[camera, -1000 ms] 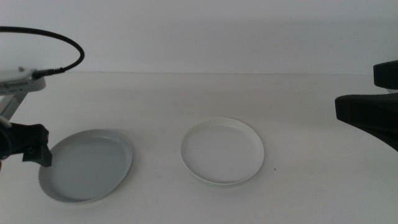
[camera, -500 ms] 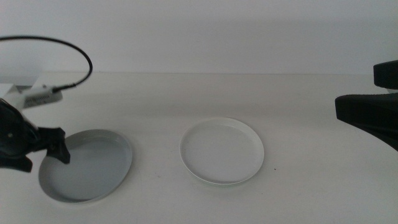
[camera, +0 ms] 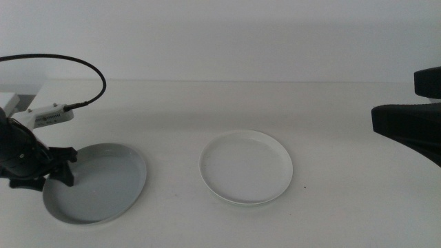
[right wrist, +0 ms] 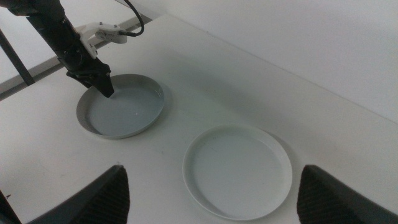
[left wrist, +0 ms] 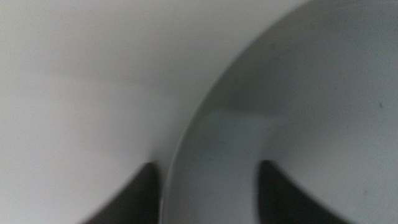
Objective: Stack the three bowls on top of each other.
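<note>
At the table's left, the open left claw (camera: 60,169) straddles the empty grey bowl's (camera: 103,186) rim; right claw (right wrist: 211,193) waits open.

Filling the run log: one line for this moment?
left pincer: open, straddling grey bowl rim | right pincer: open, waiting | white bowl: on table, untouched | stack: none

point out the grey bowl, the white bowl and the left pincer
grey bowl (camera: 103,182): middle view, on its bare inner floor.
white bowl (camera: 246,167): middle view, centre of its floor.
left pincer (right wrist: 102,86): right wrist view, midway between its tips at the grey bowl's rim.
</note>
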